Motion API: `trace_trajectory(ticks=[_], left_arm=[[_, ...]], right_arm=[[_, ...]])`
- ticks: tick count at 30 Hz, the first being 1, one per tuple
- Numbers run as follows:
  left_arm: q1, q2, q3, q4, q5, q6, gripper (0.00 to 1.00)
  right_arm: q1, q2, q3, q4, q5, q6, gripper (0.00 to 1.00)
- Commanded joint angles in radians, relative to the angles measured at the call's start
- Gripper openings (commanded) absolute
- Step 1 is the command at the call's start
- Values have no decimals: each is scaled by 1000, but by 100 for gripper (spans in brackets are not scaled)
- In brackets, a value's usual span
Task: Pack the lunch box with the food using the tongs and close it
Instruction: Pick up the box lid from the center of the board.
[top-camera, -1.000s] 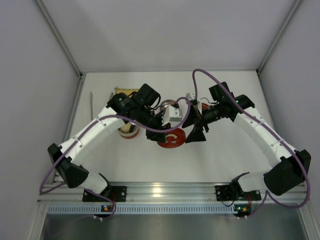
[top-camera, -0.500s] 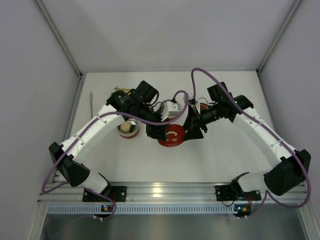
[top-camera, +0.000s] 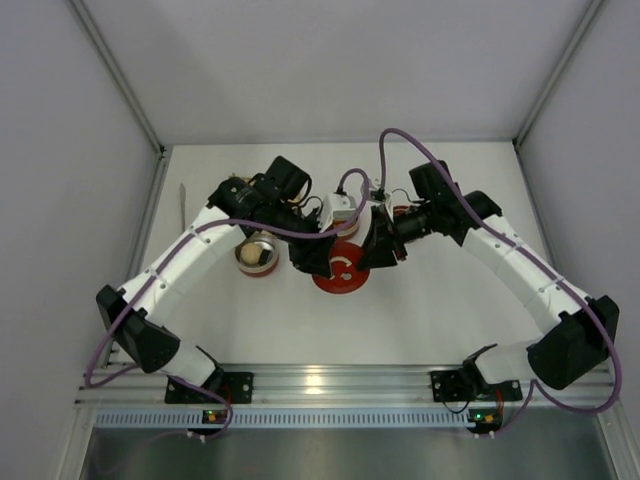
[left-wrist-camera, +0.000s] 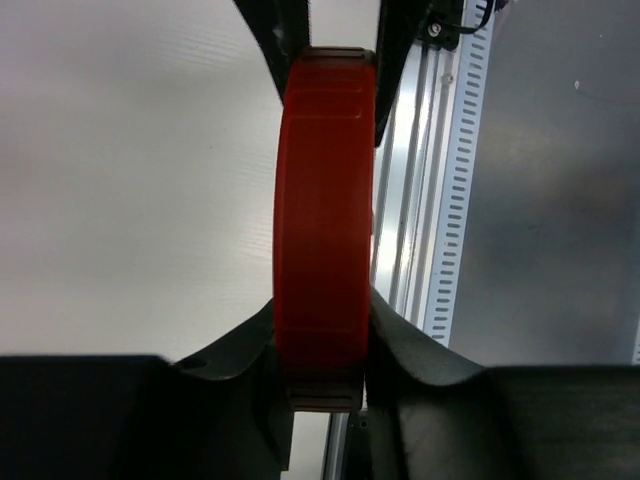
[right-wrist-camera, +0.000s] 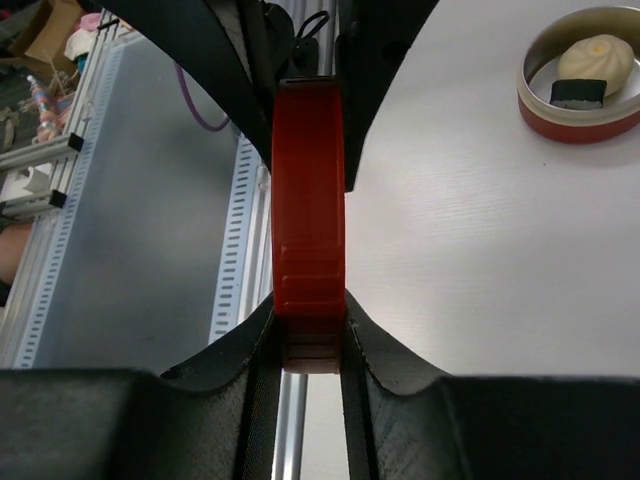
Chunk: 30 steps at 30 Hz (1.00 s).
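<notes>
Clamping a ridged red disc (left-wrist-camera: 322, 200) edge-on (from opposite rims), left fingers (left-wrist-camera: 240, 362) clenched, right fingers (right-wrist-camera: 245, 365) clenched

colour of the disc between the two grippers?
Red. The disc shows clearest edge-on in the left wrist view.

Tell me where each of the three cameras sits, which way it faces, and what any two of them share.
Top external: above and behind the robot, looking down on the table; left arm and right arm show, left pincer and right pincer meeting at the red lid.
Left wrist: on the left wrist, looking past its own fingers at the lid.
Right wrist: on the right wrist, own fingers below, red bowl beyond.
Shared: both wrist views show the lid edge-on.
</notes>
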Motion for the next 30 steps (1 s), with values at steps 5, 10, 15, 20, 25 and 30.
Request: trace_trajectory(ticks=[5,10,15,20,25,30], left_arm=[[230,-97,84,190,99,-85,79],[384,-157,172,175,126,-11,82],[379,-190,169,118,146,10,83],[324,-183,123,116,104,-20,83],[287,-128,158,113,91,-79,89],[267,-71,198,127,98,-128,98]], right_arm=[[-23,-3,-31,272,-4,235,0],[-92,5,-112,592,7,641,0],[-98,23,-132,751,106,826,0],[-94,45,-149,856,136,994,0],[-80,58,-143,865,122,1079,0],[-37,66,-118,838,96,1078,0]])
